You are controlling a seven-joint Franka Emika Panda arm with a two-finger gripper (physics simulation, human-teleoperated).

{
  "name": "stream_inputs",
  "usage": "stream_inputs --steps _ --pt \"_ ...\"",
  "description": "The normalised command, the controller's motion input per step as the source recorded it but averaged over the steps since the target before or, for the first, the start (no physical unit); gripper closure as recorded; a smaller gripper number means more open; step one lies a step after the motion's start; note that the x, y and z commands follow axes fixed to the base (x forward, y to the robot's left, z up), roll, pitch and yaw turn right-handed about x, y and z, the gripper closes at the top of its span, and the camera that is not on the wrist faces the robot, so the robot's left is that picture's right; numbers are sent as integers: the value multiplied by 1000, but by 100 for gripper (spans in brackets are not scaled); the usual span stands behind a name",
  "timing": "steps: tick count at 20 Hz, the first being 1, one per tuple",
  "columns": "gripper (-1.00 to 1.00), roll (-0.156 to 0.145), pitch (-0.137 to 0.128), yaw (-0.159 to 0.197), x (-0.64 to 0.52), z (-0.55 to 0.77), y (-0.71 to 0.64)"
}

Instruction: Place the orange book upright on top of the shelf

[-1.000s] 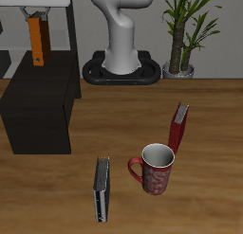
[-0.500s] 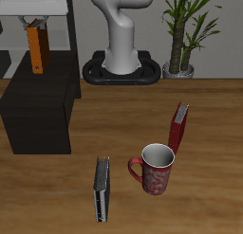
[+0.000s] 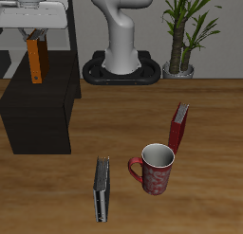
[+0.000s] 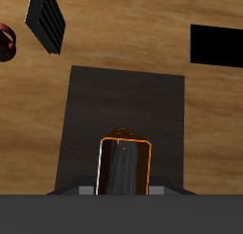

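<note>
1. Since the earlier frames you had lowered the hand point(image 3: 35, 36) and the orange book point(image 3: 36, 61) toward the shelf point(image 3: 38, 110); the book's lower end sat further down than a second ago.
2. Your hand was clamped on the orange book's upper end, one finger on each side of it.
3. The book's long axis stood vertical, upright, with its lower end pointing down at the shelf's flat top; from the exterior view you could not tell whether it touched the top.
4. In the wrist view you looked straight down the orange book point(image 4: 124, 166), seen end-on over the shelf point(image 4: 123, 100), with its footprint inside the shelf's top and near one edge.
5. On the bench point(image 3: 209, 115), well apart from the shelf, the mug point(image 3: 156, 168) stood between the dark red book point(image 3: 178, 127) and the black-and-grey book point(image 3: 102, 189), which was nearest the front edge.
</note>
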Motion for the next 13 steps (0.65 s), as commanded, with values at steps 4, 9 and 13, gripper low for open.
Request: stream_inputs --steps 4,9,13 --pt "100 -26 25 -4 65 -186 16" --pt "-100 -59 11 11 52 -147 -19" --pt "-100 -15 13 -26 30 -80 13"
